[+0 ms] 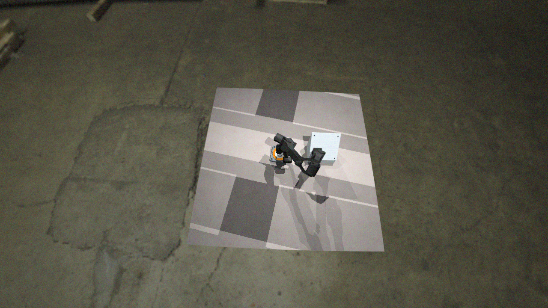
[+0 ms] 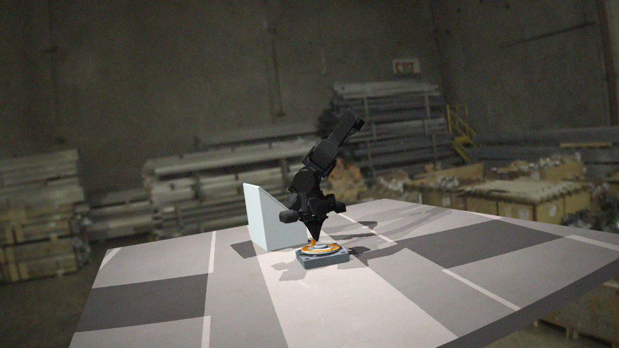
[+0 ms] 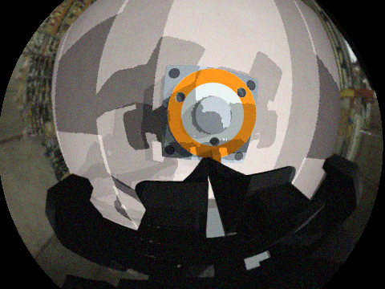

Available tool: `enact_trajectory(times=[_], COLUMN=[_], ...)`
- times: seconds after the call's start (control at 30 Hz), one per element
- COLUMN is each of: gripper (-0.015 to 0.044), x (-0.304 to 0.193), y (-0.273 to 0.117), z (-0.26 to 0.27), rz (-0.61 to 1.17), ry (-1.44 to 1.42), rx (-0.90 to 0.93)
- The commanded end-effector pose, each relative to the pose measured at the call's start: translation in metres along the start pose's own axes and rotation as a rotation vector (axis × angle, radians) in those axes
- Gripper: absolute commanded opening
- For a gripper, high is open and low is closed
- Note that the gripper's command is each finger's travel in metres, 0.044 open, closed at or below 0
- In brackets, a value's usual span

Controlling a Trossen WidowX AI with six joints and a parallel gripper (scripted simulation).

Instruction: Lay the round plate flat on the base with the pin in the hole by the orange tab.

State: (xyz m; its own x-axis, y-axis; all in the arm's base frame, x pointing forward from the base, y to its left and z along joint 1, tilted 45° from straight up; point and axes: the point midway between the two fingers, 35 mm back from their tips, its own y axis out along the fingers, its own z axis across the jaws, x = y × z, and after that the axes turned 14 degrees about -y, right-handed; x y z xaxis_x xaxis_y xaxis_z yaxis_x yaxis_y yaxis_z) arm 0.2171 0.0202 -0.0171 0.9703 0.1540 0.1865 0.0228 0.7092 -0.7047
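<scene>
The round plate, with its orange ring, sits on the post of the square grey base. Its orange tab points toward my gripper. A dark hole lies just inside the tab, and two more holes sit higher on the ring. The pin itself is not visible. My gripper is shut and empty, its pointed tip right at the tab on the plate's edge. I cannot tell whether the plate lies fully flat.
A pale blue wedge block stands close behind the base, and the arm's foot stands against it. The table top is patterned in grey stripes and dark squares. Its edges are far from the base.
</scene>
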Motion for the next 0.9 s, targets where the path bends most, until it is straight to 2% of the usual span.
enact_trajectory(times=[0.0, 0.87], gripper=[0.0000, 0.0000], x=[-0.003, -0.003], y=[0.001, -0.003], z=[-0.006, -0.038], rz=[0.005, 0.004], ry=[0.001, 0.000], rx=[-0.001, -0.003])
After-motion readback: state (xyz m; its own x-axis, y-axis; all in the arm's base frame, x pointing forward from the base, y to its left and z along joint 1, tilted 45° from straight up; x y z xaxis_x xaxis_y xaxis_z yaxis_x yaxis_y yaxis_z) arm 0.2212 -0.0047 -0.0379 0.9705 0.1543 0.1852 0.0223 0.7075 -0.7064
